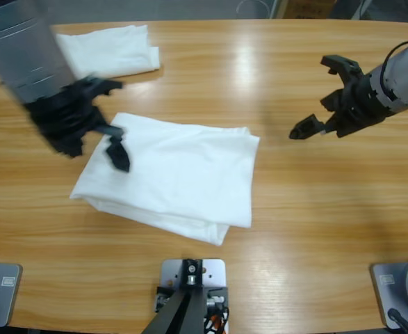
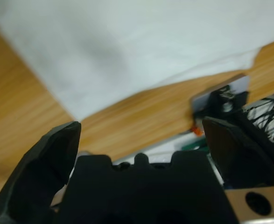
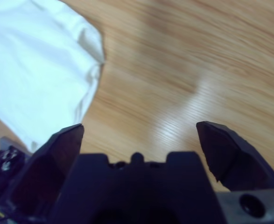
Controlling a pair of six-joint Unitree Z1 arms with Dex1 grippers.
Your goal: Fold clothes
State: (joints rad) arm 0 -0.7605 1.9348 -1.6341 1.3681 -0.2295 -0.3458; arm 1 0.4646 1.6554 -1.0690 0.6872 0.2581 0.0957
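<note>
Centre-left of high view: folded white garment (image 1: pixel 172 174) flat on wooden table (image 1: pixel 315 209), no lettering or label readable. Left gripper (image 1: pixel 110 129) over its upper-left part — jaws apart, nothing between. Right gripper (image 1: pixel 323 97) at right of frame, above bare wood, well apart from cloth — jaws spread, empty. Second white garment (image 1: pixel 110 50) folded, upper left.

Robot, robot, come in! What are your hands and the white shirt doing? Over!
Left hand open, empty, above folded white shirt. Right hand open, empty, over bare table. Second white garment at far edge. Nothing in the way.
</note>
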